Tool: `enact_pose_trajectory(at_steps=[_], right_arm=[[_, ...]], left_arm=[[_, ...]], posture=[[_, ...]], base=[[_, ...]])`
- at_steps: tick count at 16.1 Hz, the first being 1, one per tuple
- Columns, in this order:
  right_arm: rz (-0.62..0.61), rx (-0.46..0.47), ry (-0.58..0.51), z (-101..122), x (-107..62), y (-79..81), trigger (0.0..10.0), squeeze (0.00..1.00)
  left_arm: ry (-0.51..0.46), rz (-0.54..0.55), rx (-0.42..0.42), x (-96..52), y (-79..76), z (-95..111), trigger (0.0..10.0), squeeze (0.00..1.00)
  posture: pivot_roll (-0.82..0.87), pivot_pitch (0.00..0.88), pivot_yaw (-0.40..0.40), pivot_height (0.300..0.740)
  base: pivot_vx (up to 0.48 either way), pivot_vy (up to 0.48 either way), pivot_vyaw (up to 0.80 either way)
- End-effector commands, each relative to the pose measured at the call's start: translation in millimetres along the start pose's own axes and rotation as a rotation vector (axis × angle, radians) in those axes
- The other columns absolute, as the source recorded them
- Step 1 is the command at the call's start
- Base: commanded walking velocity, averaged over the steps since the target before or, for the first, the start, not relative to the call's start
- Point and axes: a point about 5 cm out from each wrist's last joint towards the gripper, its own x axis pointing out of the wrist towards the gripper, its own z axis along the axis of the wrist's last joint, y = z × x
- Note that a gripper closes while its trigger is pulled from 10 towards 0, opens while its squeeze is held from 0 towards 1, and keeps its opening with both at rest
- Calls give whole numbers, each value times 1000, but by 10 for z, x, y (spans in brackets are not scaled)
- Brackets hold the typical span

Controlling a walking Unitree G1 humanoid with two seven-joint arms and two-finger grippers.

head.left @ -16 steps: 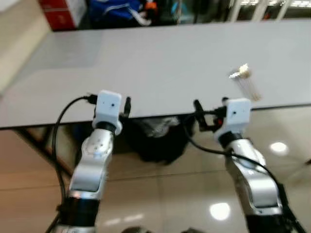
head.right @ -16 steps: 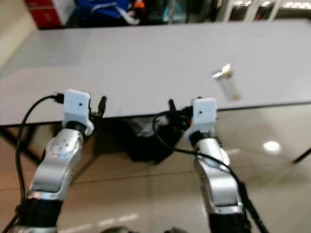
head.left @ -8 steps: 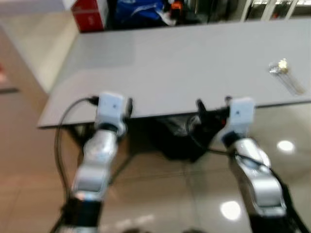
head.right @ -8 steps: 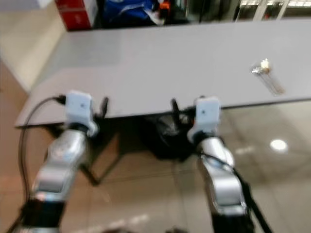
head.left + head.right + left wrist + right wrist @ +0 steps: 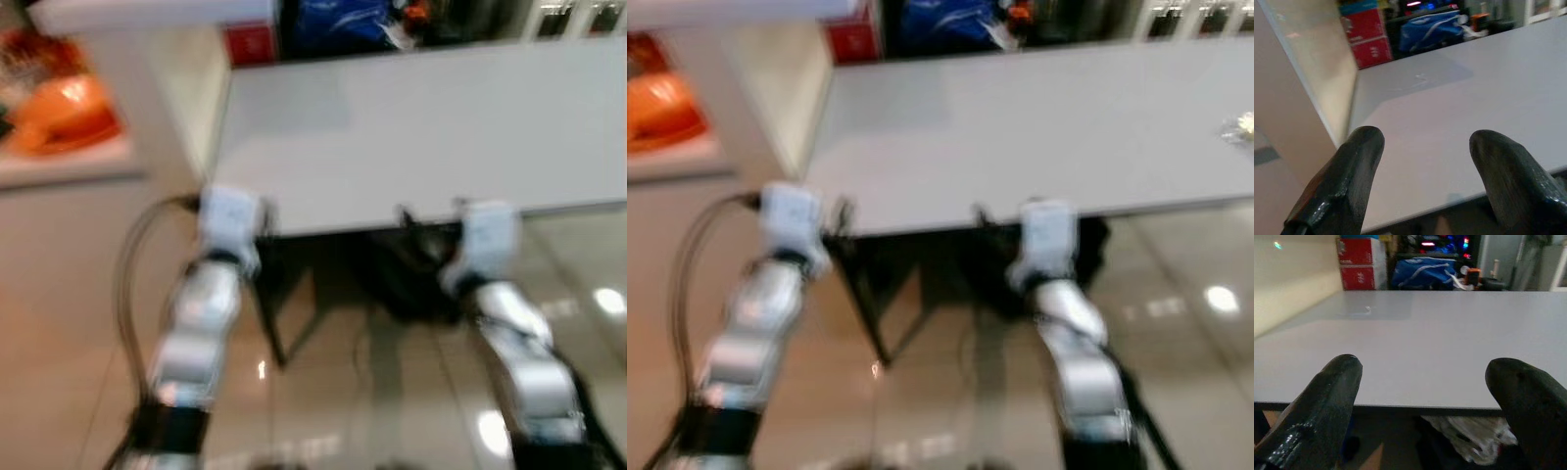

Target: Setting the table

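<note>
Blurred head views: left gripper (image 5: pixel 1422 186) and right gripper (image 5: pixel 1422 416) spread wide, empty, at the grey table (image 5: pixel 441 137) near edge, frame centre.

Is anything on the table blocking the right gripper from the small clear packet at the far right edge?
Nothing visible does. The grey table is bare between the open right gripper, held at its near edge, and the packet, which sits far off to that gripper's right. The view is blurred.

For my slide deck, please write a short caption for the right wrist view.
Right gripper open and empty at the near edge of the bare grey table, red boxes and a blue bag beyond.
</note>
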Motion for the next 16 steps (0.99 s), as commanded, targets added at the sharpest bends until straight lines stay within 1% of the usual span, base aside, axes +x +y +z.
enact_pose_trajectory(at_steps=[1,3,4,6,7,8,9,10,11,12,13,14,16], right_arm=[[19,4,-36,99,20,38,10000,0],[42,-1,-40,111,63,73,10000,0],[52,8,-52,123,107,125,10000,0],[46,56,-60,107,148,196,10000,0],[48,64,-57,92,147,201,10000,0],[70,68,-27,3,157,235,10000,0],[88,67,-10,-35,163,263,10000,0],[116,64,-22,-12,168,304,10000,0],[132,60,-37,20,165,320,10000,0],[130,57,-53,40,160,296,10000,0],[103,72,-62,57,149,253,10000,0],[80,95,-79,82,138,211,10000,0],[62,103,-88,66,132,180,10000,0]], left_arm=[[-1,41,2,15,72,6,10000,0],[2,51,0,12,81,3,10000,0],[12,52,14,0,108,-23,10000,0],[9,67,49,-26,197,-9,10000,0],[7,78,58,-38,221,4,10000,0],[6,117,76,-93,304,11,10000,0],[10,145,87,-139,357,-9,10000,0],[19,177,83,-186,410,-32,10000,0],[20,184,87,-210,430,-41,10000,0],[7,168,114,-209,410,-33,10000,0],[-7,154,126,-187,382,-1,10000,0],[-31,141,126,-152,349,65,10000,0],[-48,131,111,-110,307,134,10000,0]], posture=[[-54,1,33,740],[-44,6,26,740],[-16,0,29,740],[61,0,2,740],[70,0,-3,740],[103,0,-42,740],[120,0,-75,740],[116,0,-83,740],[103,0,-89,740],[92,0,-93,740],[87,0,-95,740],[87,0,-87,740],[94,0,-63,740]], base=[[0,480,0],[0,480,0],[0,480,0],[0,480,0],[0,480,0],[0,480,0],[0,480,0],[0,480,0],[0,480,0],[0,480,0],[0,480,0],[0,480,0],[0,480,0]])
